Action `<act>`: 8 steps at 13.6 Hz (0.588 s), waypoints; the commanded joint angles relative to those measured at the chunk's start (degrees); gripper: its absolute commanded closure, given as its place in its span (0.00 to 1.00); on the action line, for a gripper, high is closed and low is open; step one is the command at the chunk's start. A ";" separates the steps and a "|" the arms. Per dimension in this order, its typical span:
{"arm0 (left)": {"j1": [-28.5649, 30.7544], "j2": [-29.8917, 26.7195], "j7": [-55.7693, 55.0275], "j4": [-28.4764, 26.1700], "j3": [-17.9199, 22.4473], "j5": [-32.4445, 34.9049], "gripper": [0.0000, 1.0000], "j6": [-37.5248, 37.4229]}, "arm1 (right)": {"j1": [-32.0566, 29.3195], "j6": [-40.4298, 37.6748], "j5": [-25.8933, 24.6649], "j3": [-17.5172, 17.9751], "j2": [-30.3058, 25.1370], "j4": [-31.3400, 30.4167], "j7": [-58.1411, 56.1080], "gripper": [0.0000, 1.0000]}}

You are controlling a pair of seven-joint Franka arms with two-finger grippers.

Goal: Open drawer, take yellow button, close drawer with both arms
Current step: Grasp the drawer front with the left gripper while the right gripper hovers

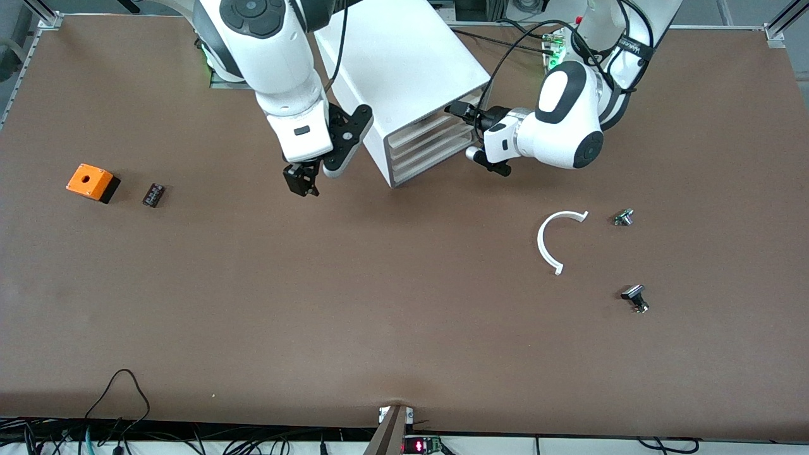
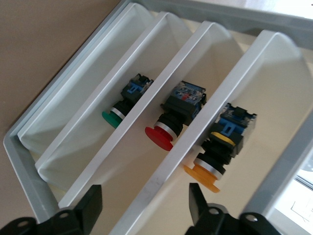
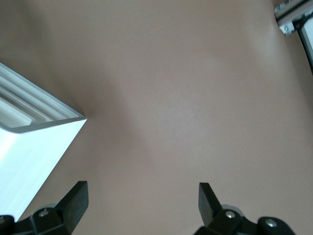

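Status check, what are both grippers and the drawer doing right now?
Left gripper at cabinet front, fingers apart, nothing held. Right gripper open over bare table, waiting. Orange button in drawer.

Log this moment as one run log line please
stage: reaching drawer | left pincer: open at cabinet front | button: inside drawer | right pincer: open, waiting over table

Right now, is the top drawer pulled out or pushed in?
Pushed in: the drawer sits level with the three below it in the cabinet.

The button [image 2: 208, 169] lies in the cabinet's [image 1: 404, 69] highest drawer [image 2: 230, 122].
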 commanded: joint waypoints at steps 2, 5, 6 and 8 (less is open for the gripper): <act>0.30 -1.97 1.46 -2.39 -0.76 -1.75 0.42 0.81 | 1.06 -0.33 -1.08 -0.21 1.24 2.84 -1.96 0.00; 0.30 -1.79 1.37 -2.57 -0.76 -1.75 0.56 0.81 | 1.06 -0.33 -0.99 -0.21 1.24 2.84 -2.31 0.00; 0.30 -1.79 1.37 -2.83 -0.76 -1.75 0.60 0.81 | 1.06 -0.33 -1.08 -0.21 1.24 2.84 -2.31 0.00; 0.30 -1.79 1.37 -3.28 -0.76 -1.75 0.67 0.81 | 0.98 -0.33 -1.08 -0.30 1.33 2.84 -2.31 0.00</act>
